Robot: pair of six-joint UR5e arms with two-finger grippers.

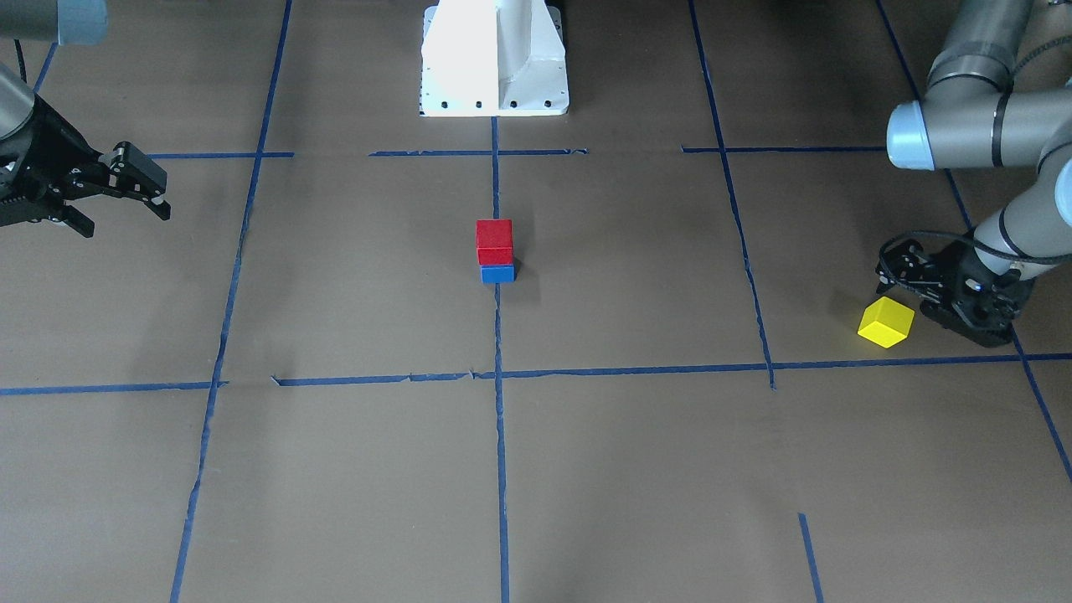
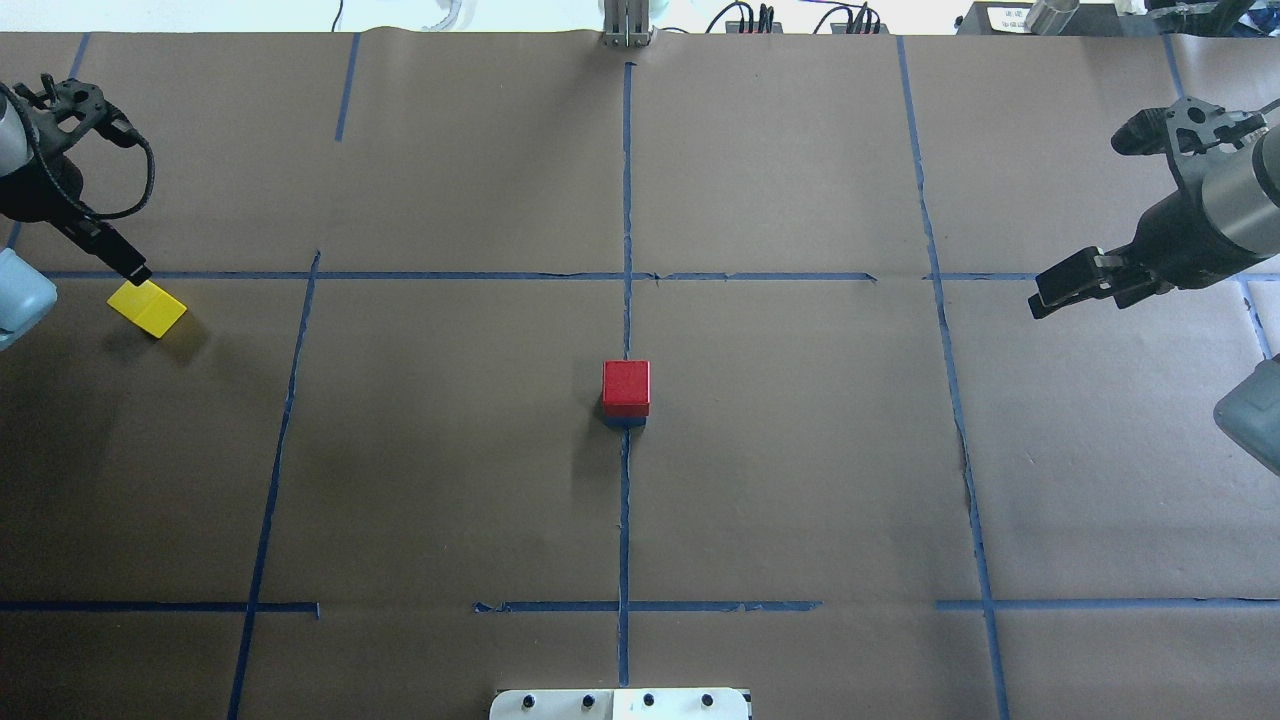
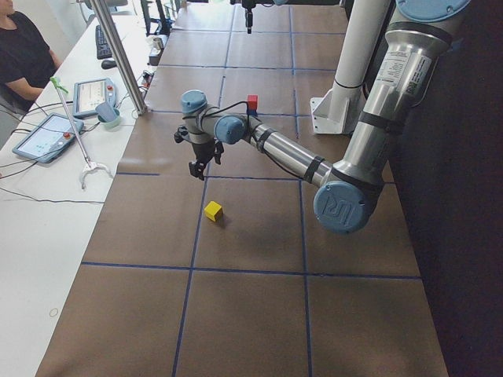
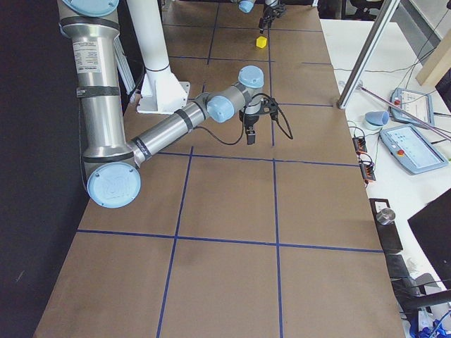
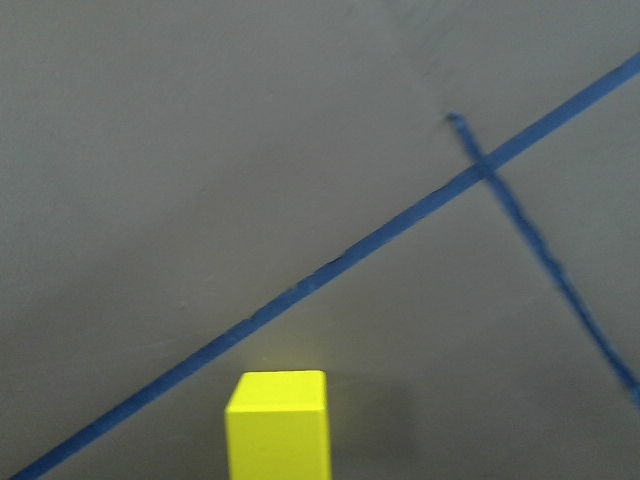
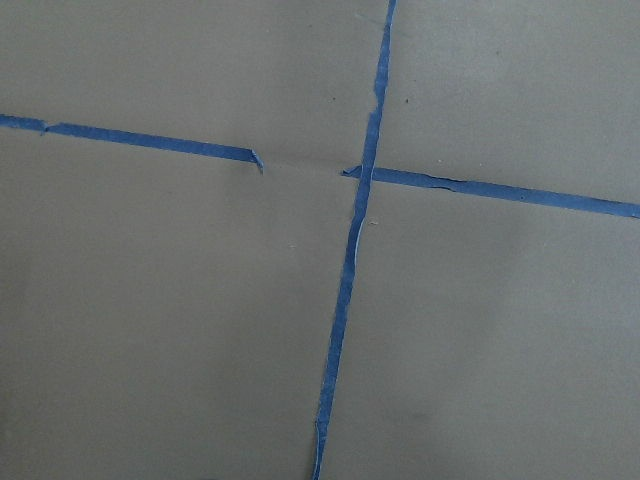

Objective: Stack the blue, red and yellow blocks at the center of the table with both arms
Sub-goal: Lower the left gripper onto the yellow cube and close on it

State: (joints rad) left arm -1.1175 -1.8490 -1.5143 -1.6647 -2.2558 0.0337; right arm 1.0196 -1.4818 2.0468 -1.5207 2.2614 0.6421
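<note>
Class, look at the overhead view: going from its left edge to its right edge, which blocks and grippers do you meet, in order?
In order: yellow block → red block, stacked on the blue block → right gripper. The left gripper overlaps the yellow block sideways, so it is left out.

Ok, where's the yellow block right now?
In the overhead view the yellow block lies at the far left, close by the left hand and a blue tape line, far from the red block at centre.

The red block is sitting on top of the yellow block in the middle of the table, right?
No: the red block sits on the blue block, in the middle of the table. The exterior front-facing view shows it.
</note>
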